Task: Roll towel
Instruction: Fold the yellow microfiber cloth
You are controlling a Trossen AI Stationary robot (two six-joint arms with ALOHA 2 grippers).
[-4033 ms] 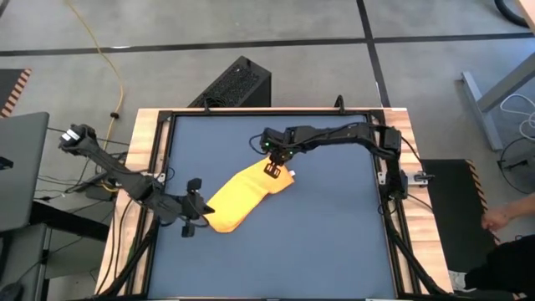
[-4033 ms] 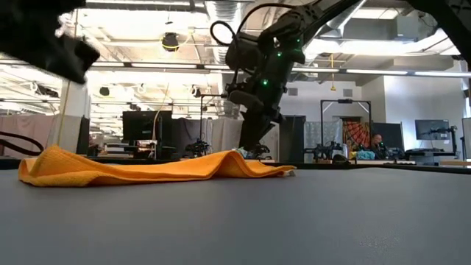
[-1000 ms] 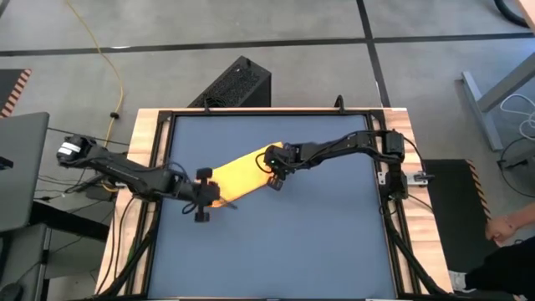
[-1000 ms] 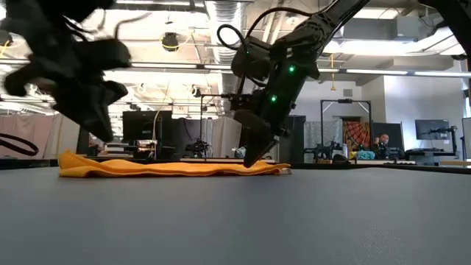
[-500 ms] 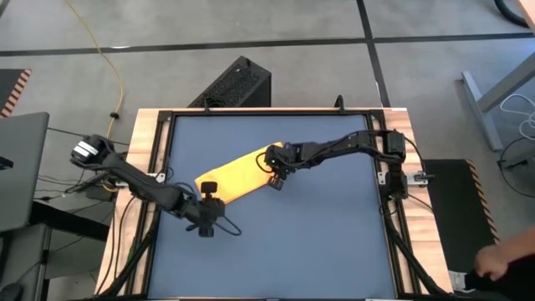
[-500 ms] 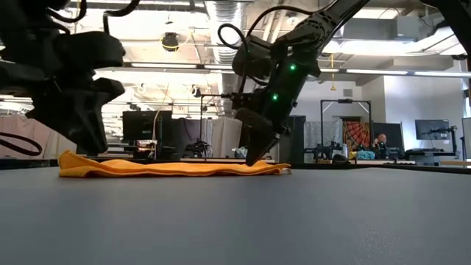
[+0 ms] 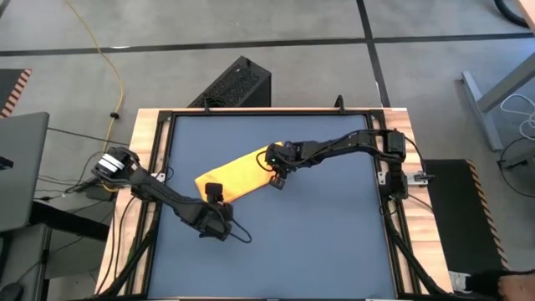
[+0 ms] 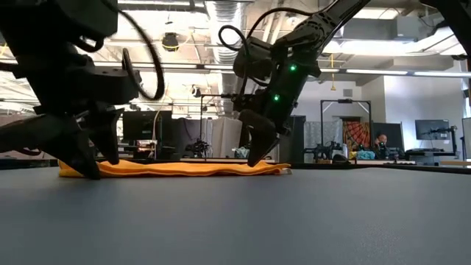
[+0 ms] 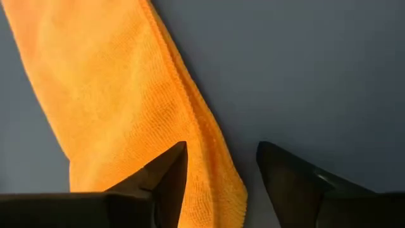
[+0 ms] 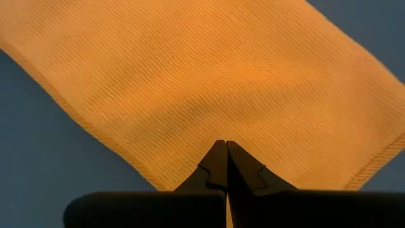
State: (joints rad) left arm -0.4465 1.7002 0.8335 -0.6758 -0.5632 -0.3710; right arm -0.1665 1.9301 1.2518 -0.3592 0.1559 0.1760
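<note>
The yellow towel (image 7: 238, 171) lies flat on the blue table as a long narrow strip, slanting from the left middle toward the far right. My left gripper (image 9: 221, 161) is open, low at the towel's near-left end (image 8: 73, 168). One finger (image 9: 168, 174) stands over the cloth and the other (image 9: 285, 180) over bare table, with the towel's corner (image 9: 231, 193) between them. My right gripper (image 7: 274, 174) is shut, its tips on the towel near the far-right end. My left gripper straddles the towel's corner; whether either finger touches the cloth I cannot tell. My right gripper presses its shut fingertips (image 10: 225, 152) down on the towel's top face (image 10: 221, 120) near the far-right end (image 8: 265, 168). It comes slanting down from the right, and the cloth lies flat on the table under it.
A black frame (image 7: 167, 134) and wooden borders edge the blue table. There is bare table surface (image 7: 318, 242) toward the near and right sides. A black box (image 7: 236, 84) stands on the floor beyond the far edge. Part of a person (image 7: 493, 288) shows at the near right.
My left gripper has moved down to the towel's near-left end, tipping its fingers steeper, and has opened. The towel now lies flatter and narrower, and my right gripper has kept still on it.
</note>
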